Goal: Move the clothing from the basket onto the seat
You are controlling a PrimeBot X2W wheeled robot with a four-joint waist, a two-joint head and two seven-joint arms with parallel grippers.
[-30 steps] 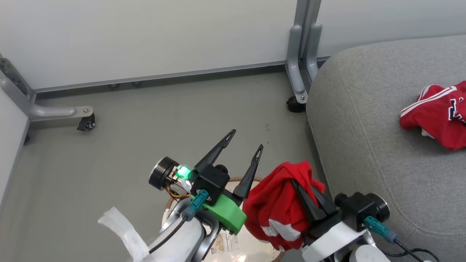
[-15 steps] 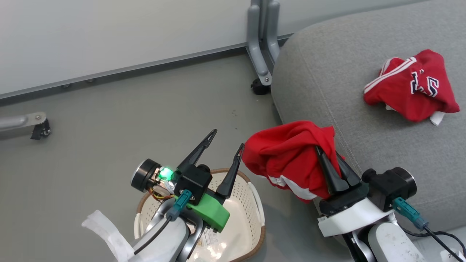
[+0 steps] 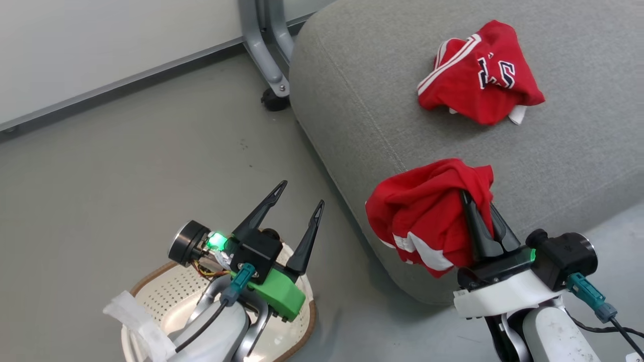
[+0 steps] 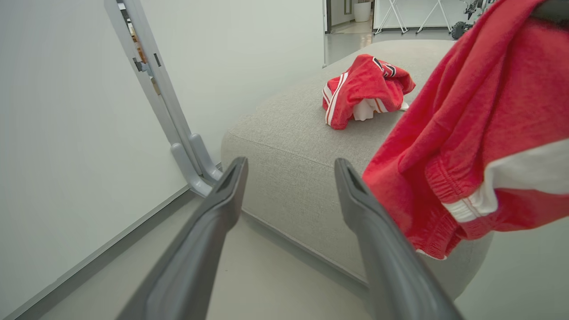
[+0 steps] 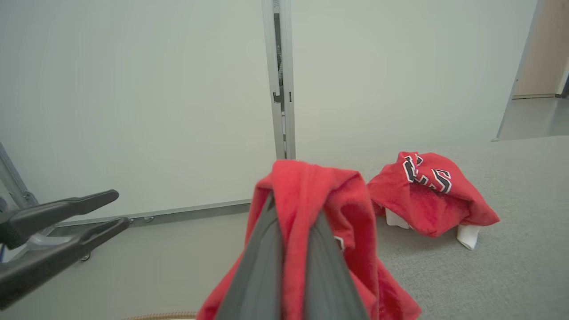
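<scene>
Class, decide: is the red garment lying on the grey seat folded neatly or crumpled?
Crumpled. The garment sits bunched in a heap on the seat, numerals creased, white trim poking out underneath.

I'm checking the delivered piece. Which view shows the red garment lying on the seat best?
The head view: it looks down on the whole garment, crumpled on the seat, stripes and numerals visible. The right wrist view shows the garment from low, numerals facing; the left wrist view shows its striped side, farther off.

Dark white-edged numerals (image 3: 495, 70) stand on the crumpled red garment (image 3: 478, 98) lying on the seat (image 3: 352, 100) (too creased to read).
</scene>
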